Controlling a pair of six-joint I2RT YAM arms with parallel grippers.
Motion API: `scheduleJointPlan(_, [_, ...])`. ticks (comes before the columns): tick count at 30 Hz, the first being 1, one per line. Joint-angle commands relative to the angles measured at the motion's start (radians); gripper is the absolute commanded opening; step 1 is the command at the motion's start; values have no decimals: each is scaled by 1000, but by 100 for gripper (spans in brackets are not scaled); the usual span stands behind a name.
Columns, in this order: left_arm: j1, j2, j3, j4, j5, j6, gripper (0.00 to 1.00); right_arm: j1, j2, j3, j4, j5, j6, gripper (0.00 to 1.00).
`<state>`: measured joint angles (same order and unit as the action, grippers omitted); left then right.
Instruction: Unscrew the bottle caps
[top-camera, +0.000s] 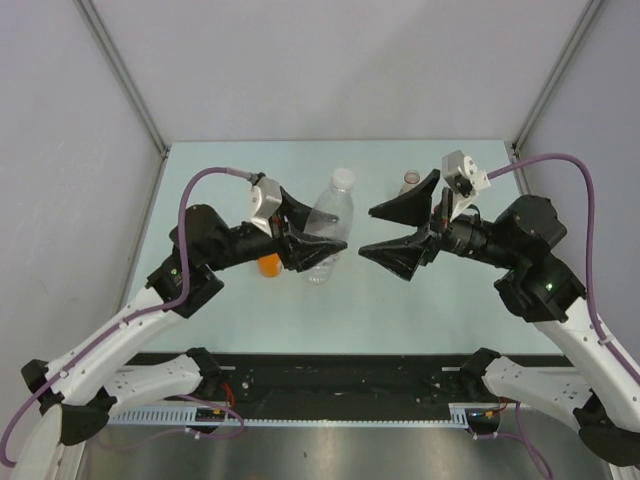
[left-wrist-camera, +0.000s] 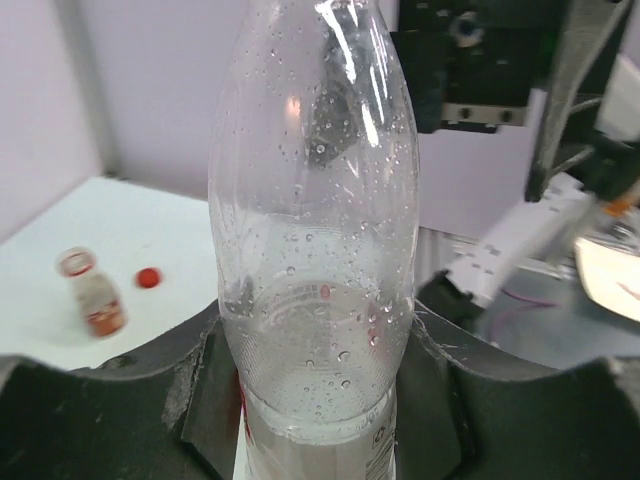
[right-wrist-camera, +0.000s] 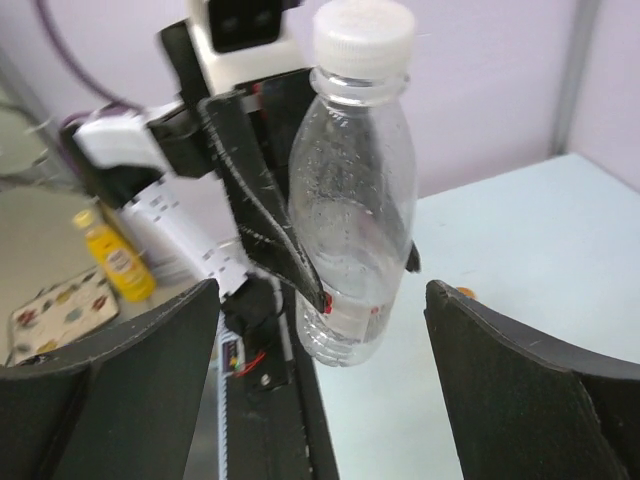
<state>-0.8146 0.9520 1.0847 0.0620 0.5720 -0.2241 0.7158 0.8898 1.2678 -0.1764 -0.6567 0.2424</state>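
From above, my left claw (top-camera: 312, 240) is clenched on the clear bottle (top-camera: 328, 225) over the middle of the desk (top-camera: 220, 165). Its white cap (top-camera: 343, 178) is on and points away from me. My right claw (top-camera: 368, 231) is released, jaws wide, just beside the bottle on its right and not touching it. A small bottle (top-camera: 410, 181) stands beyond that claw near the far edge. An orange bottle (top-camera: 269, 264) is mostly hidden under my left arm.

The left wrist view shows the grip sits low on the clear bottle's body, at the label band, and droplets cling inside the wall. Well apart on the desk, the small bottle has a reddish label and an open mouth, with a red cap (left-wrist-camera: 148, 277) just beside it.

In the right wrist view, the white cap stands above and between my spread fingers (right-wrist-camera: 130, 385). The bottle's base is held well clear of the desk.

I judge this bottle light, nearly empty and thin-walled, so it will dent and twist if squeezed. The cap looks stiff and ribbed, so I would pinch it squarely across its ribbed side. With the hold so low, I expect the neck to flex.
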Motion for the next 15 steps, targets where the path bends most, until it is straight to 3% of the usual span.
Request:
scheduleJointPlan(1, [0, -18, 1, -89, -288, 84, 2, -1, -26, 8, 18, 287, 40, 86])
scheduleJointPlan(7, [-69, -10, 3, -175, -617, 172, 0, 16, -14, 10, 90, 568, 227, 83])
scheduleJointPlan(15, [-195, 17, -26, -200, -914, 282, 0, 191, 52, 31, 100, 897, 219, 81])
